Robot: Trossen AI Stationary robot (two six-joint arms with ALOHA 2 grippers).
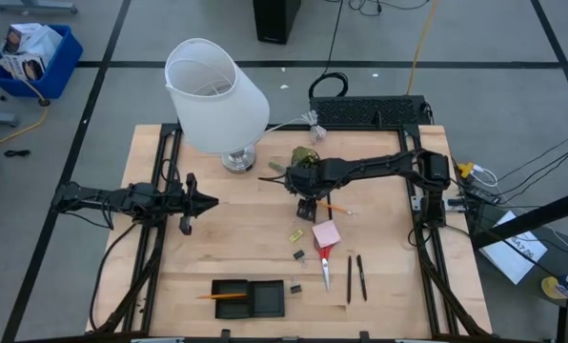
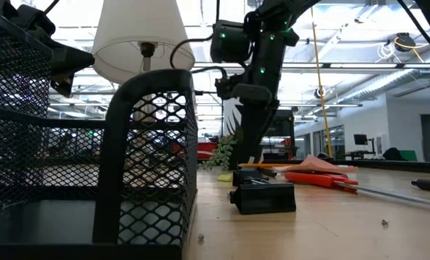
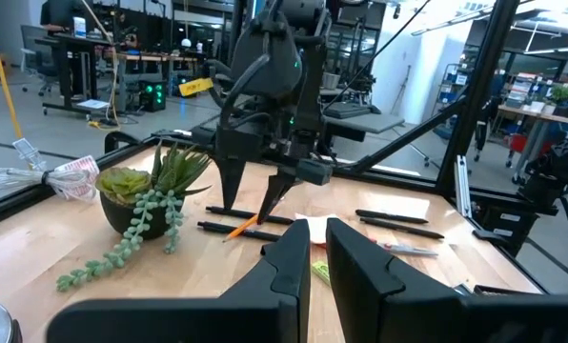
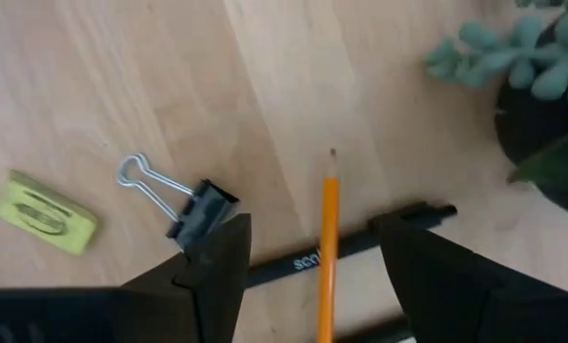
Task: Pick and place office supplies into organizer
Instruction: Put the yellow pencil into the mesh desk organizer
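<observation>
At the centre of the high view the right gripper [image 1: 307, 203], fingers spread apart and empty, hangs over a thin orange wooden pencil [image 4: 328, 250] lying across a slim black pen [image 4: 360, 242]. The pencil looks light, stiff and prone to rolling; mid-shaft seems the best hold. A small potted succulent [image 4: 551, 86] and black binder clip [image 4: 193, 210] crowd it. The left gripper [image 1: 200, 201] waits at left, fingers slightly apart.

A black wire-mesh organizer wall [image 2: 85, 166] is filling the near foreground on the wooden table [image 2: 323, 231], with a small black binder clip [image 2: 262, 196] lying just beside it, red-handled scissors [image 2: 323, 178] lying farther off, and a white lampshade [image 2: 139, 36] rising behind it.
</observation>
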